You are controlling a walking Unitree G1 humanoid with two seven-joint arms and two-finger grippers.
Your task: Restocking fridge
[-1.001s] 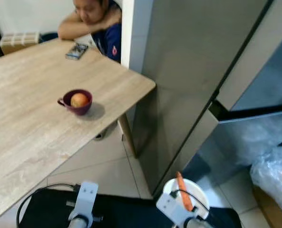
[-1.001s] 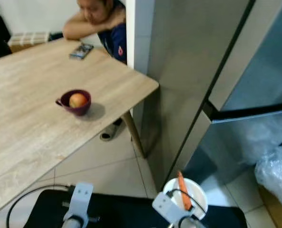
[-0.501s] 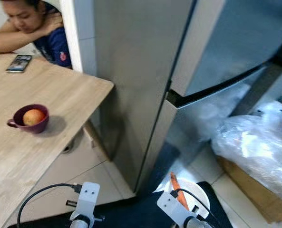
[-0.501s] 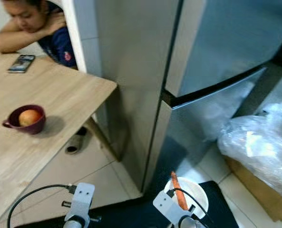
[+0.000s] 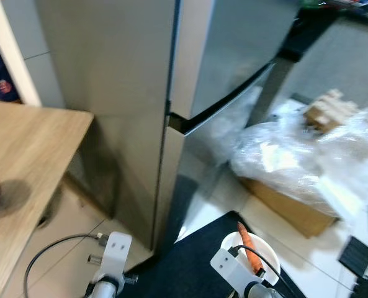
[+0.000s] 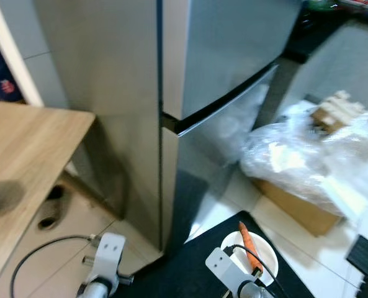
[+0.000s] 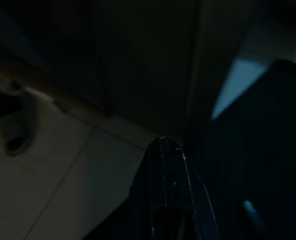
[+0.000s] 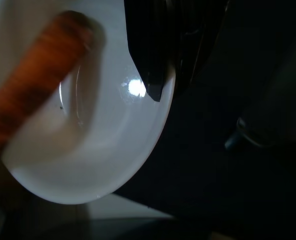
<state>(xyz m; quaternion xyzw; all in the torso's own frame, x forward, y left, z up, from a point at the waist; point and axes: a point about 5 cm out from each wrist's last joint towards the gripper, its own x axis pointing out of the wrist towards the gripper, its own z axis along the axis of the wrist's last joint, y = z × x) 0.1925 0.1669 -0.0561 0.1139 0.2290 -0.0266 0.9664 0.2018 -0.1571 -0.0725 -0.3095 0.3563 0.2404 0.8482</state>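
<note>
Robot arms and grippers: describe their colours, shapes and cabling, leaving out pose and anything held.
In the head views, both wrists end in pale silver-white angular brackets with small round holes. A thin black cable loops from the left arm over the floor; another arcs over the right arm. In the wrist views, the left gripper and right gripper have long, glossy black fingers tapering to narrow tips.

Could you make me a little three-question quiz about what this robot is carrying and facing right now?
1. True or false: the tall grey fridge has both doors closed.
2. What lies in the round white bowl held by the right pincer? A) apple B) orange carrot C) egg
3. Fill in: on the robot's right, a clear ____ sheet covers a brown cardboard box.

Key: 1 true. 2 B, the orange carrot. 3 plastic.
</note>
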